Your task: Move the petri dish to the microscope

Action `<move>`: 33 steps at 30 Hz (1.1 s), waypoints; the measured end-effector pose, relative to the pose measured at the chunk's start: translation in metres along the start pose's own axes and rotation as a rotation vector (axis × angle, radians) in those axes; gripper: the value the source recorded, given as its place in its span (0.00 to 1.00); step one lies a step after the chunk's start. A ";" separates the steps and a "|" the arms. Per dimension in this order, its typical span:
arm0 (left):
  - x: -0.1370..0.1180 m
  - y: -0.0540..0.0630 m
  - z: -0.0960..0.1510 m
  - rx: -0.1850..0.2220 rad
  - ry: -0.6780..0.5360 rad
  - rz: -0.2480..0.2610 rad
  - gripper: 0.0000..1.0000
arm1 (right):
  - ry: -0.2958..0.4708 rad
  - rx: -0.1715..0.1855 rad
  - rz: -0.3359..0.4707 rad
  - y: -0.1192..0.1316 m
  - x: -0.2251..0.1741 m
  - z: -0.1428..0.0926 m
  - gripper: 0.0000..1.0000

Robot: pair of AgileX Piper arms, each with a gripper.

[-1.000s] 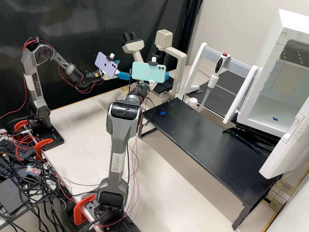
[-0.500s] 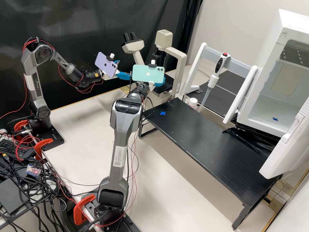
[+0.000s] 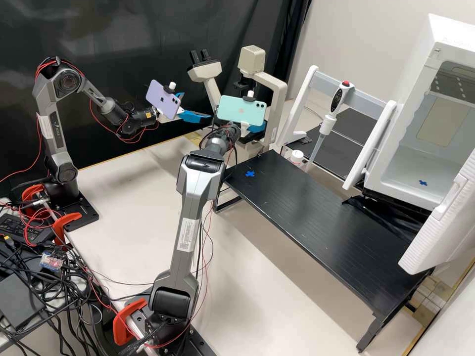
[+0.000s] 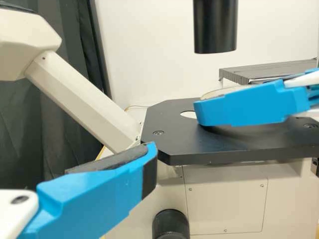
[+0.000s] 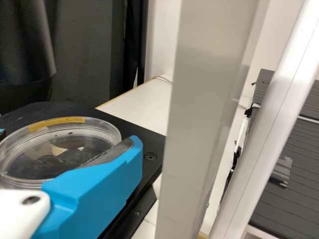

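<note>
At the microscope (image 3: 251,59) in the high view, the left gripper (image 3: 197,105) is being held to one side with its two blue fingers standing apart and nothing between them. The right gripper (image 3: 257,127) is being positioned beside the microscope's upright frame and is being partly hidden by the green phone (image 3: 241,111) on its arm. A purple phone (image 3: 164,99) is being carried on the left arm. On the bench, a pipette (image 3: 327,124) is being supported by a white stand (image 3: 363,101), and a blue cross (image 3: 250,173) is being displayed on the black rack (image 3: 321,212). In the left wrist view, the petri dish (image 4: 222,91) is being held over the black stage (image 4: 239,144), behind a finger of the right gripper and near the round stage opening (image 4: 188,114); whether the stage is being touched cannot be told. A black cylinder (image 4: 215,27) is being suspended above the stage. In the right wrist view, the clear dish is being clamped by the right gripper, its rim being pressed by the dark pad, and a strip of yellow tape (image 5: 57,123) is being shown on the rim.
</note>
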 end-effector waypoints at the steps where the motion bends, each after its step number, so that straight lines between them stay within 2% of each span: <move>1: 0.000 0.000 0.000 0.000 0.000 0.000 1.00 | 0.002 -0.010 -0.002 0.002 0.000 -0.002 0.00; 3: 0.000 0.000 0.000 0.000 0.000 0.000 1.00 | 0.008 -0.015 -0.011 0.003 0.001 -0.005 0.00; 8: 0.000 0.000 0.000 0.000 0.000 0.000 1.00 | 0.034 -0.069 -0.037 0.003 0.003 -0.009 0.00; 10: 0.000 0.000 0.000 0.000 0.000 0.000 1.00 | 0.037 -0.071 -0.038 0.002 0.004 -0.011 0.00; 18: 0.000 0.000 0.000 0.000 0.000 0.000 1.00 | 0.020 -0.065 -0.039 0.000 0.011 -0.011 0.00; 19: 0.000 0.000 0.000 0.000 0.000 0.000 1.00 | 0.013 -0.053 -0.044 -0.001 0.013 -0.010 0.00; 21: 0.000 0.000 0.000 0.000 0.000 0.000 1.00 | 0.005 -0.057 -0.051 -0.002 0.015 -0.009 0.00; 23: 0.000 0.000 0.000 0.000 0.000 0.000 1.00 | 0.000 -0.041 -0.071 -0.005 0.018 -0.008 0.00; 30: 0.000 0.000 0.000 0.000 0.000 0.000 1.00 | 0.011 -0.043 -0.101 -0.008 0.021 -0.007 0.00; 31: 0.000 0.000 0.000 0.000 0.000 0.000 1.00 | 0.011 -0.035 -0.104 -0.008 0.021 -0.007 0.00; 32: 0.000 0.000 0.000 0.000 0.000 0.000 1.00 | 0.013 -0.028 -0.107 -0.009 0.021 -0.007 1.00; 33: 0.000 0.000 0.000 0.000 0.000 0.000 1.00 | 0.012 -0.014 -0.109 -0.007 0.022 -0.005 1.00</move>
